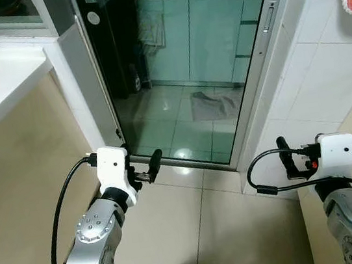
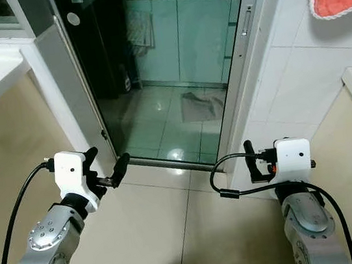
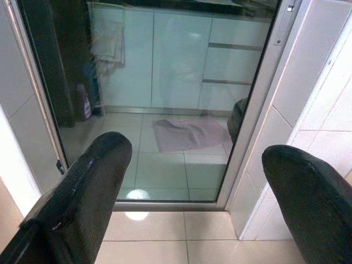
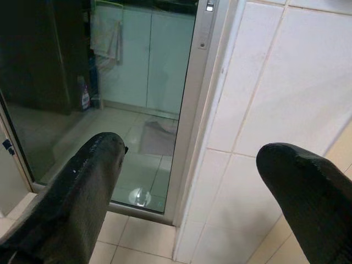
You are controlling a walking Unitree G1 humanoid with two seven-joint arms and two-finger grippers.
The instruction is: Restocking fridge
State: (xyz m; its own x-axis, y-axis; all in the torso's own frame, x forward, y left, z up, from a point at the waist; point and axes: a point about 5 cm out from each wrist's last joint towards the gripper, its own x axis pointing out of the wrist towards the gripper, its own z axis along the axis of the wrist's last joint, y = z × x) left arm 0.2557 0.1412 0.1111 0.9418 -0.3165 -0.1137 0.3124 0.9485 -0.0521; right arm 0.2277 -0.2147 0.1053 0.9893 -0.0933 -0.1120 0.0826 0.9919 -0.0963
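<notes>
Left gripper (image 1: 143,169) and right gripper (image 1: 291,158), fingers spread wide and empty, face the glass sliding door (image 1: 174,73) beside a tiled wall (image 1: 326,78). Fridge and stock are unseen (weight, grip points cannot be judged).

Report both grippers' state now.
Left gripper: open, holding nothing.
Right gripper: open, holding nothing.
</notes>
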